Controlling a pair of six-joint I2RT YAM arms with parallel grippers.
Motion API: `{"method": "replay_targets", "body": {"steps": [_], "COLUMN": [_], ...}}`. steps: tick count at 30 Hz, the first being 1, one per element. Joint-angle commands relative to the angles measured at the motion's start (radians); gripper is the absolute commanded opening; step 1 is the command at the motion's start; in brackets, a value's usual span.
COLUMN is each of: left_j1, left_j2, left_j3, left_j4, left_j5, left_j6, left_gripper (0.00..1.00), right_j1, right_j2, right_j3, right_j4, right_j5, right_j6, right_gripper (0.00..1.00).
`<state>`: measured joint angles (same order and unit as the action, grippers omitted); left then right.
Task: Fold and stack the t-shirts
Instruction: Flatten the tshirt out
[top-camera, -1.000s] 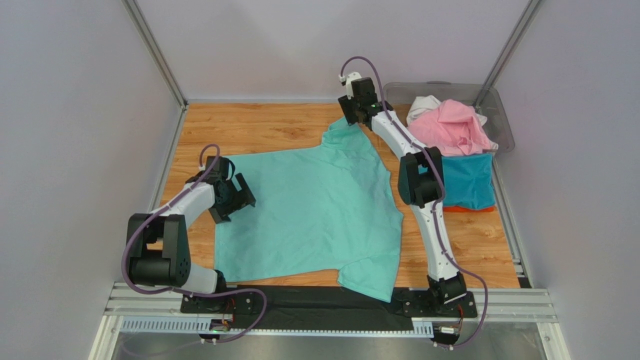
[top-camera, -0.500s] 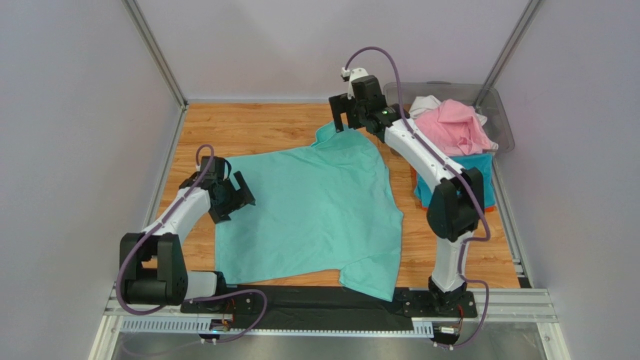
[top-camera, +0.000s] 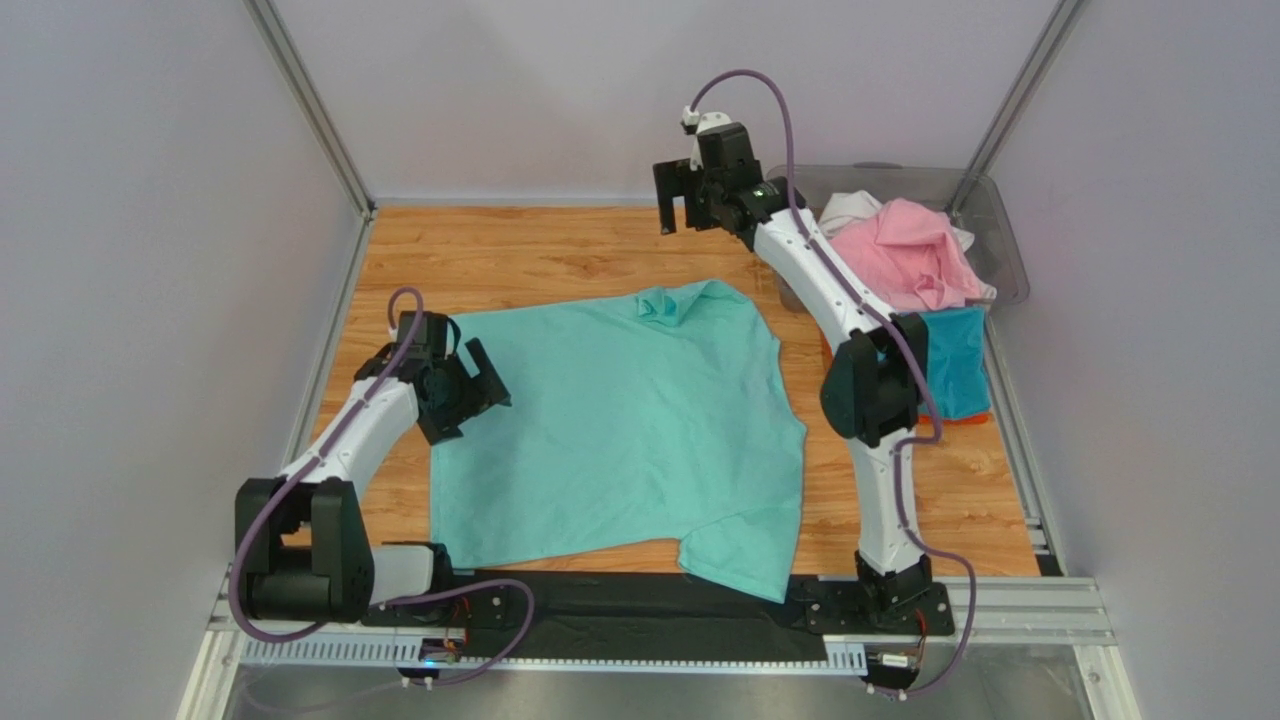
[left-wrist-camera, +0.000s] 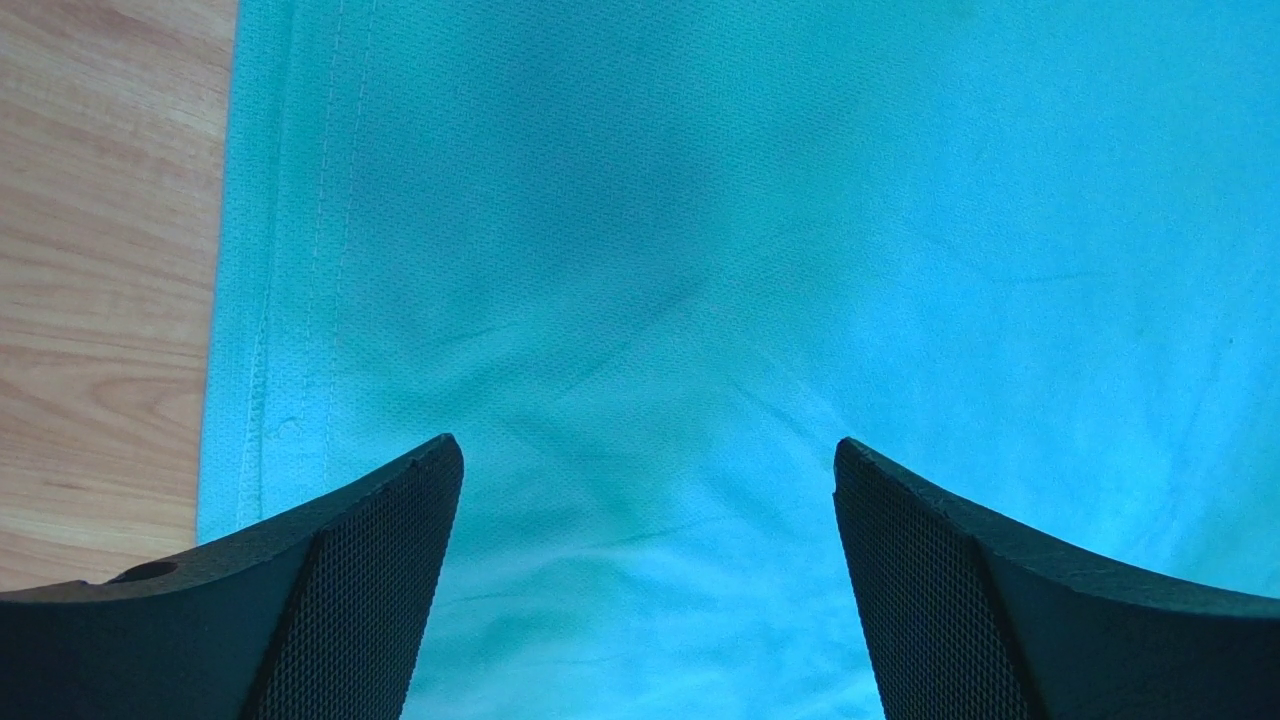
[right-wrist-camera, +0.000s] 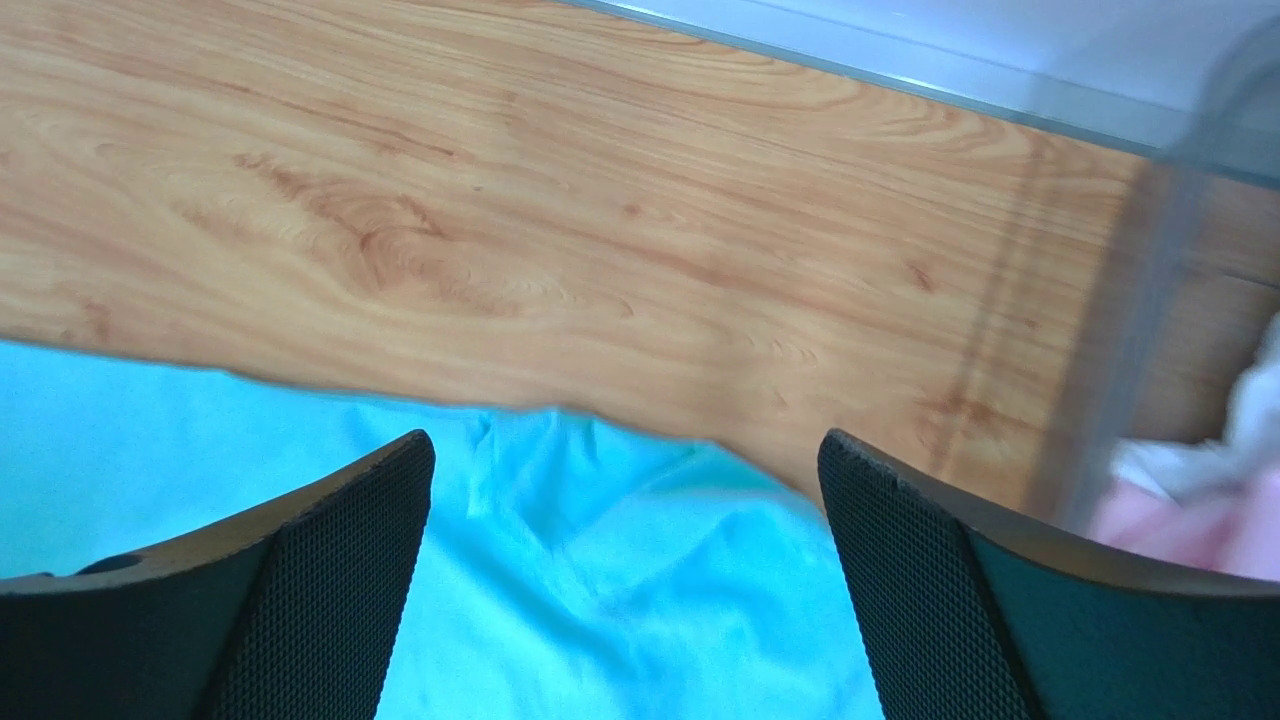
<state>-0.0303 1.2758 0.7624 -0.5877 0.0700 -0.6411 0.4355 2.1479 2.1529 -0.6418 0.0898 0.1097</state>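
Note:
A mint green t-shirt (top-camera: 631, 428) lies spread flat on the wooden table, its far sleeve folded in as a small crumple (top-camera: 672, 305). My left gripper (top-camera: 469, 390) is open and empty, hovering over the shirt's left edge; the left wrist view shows the cloth (left-wrist-camera: 721, 285) between its fingers (left-wrist-camera: 346, 585). My right gripper (top-camera: 676, 195) is open and empty, raised above the table's far edge behind the shirt; the right wrist view shows the shirt's far edge (right-wrist-camera: 601, 600) below. Pink (top-camera: 902, 248), white (top-camera: 851, 207), teal blue (top-camera: 947, 368) and orange (top-camera: 962, 419) shirts lie at the right.
A clear grey plastic bin (top-camera: 995, 213) stands at the far right corner and holds the pink and white shirts; its wall shows in the right wrist view (right-wrist-camera: 1142, 300). Metal frame rails (top-camera: 308, 105) and grey walls enclose the table. A black strip (top-camera: 601, 600) runs along the near edge.
My right gripper let go of the shirt's far sleeve and rose away toward the back; the sleeve dropped folded onto the shirt. My left gripper stayed put.

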Motion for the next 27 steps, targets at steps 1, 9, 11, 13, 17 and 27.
{"method": "replay_targets", "body": {"steps": [1,9,11,13,17,27], "left_j1": [0.004,0.004,0.004,0.004,0.004,0.004], "left_j2": [0.023,0.043,0.046,0.049,0.065,0.126], "left_j3": [0.035,0.041,0.04,0.034,0.008,-0.005], "left_j4": [0.002,0.0,0.006,0.012,0.032,0.051], "left_j5": [0.005,0.007,0.01,0.01,0.005,0.001], "left_j6": [-0.005,0.006,0.003,0.001,0.003,0.017], "left_gripper": [1.0,1.0,1.0,1.0,1.0,1.0], "right_j1": [-0.017,-0.018,-0.014,-0.006,0.005,0.011], "right_j2": [0.205,0.166,0.061,-0.063,-0.247,-0.114], "right_j3": [0.177,0.164,0.034,-0.157,-0.512,-0.497], "right_j4": [-0.102,-0.075,-0.071,-0.058,0.042,0.107], "right_j5": [-0.065,-0.153,-0.133,-0.099,-0.12,-0.216], "right_j6": [-0.001,-0.002,-0.012,0.004,0.123,0.193], "right_gripper": [1.0,1.0,1.0,1.0,0.96,0.77]}}
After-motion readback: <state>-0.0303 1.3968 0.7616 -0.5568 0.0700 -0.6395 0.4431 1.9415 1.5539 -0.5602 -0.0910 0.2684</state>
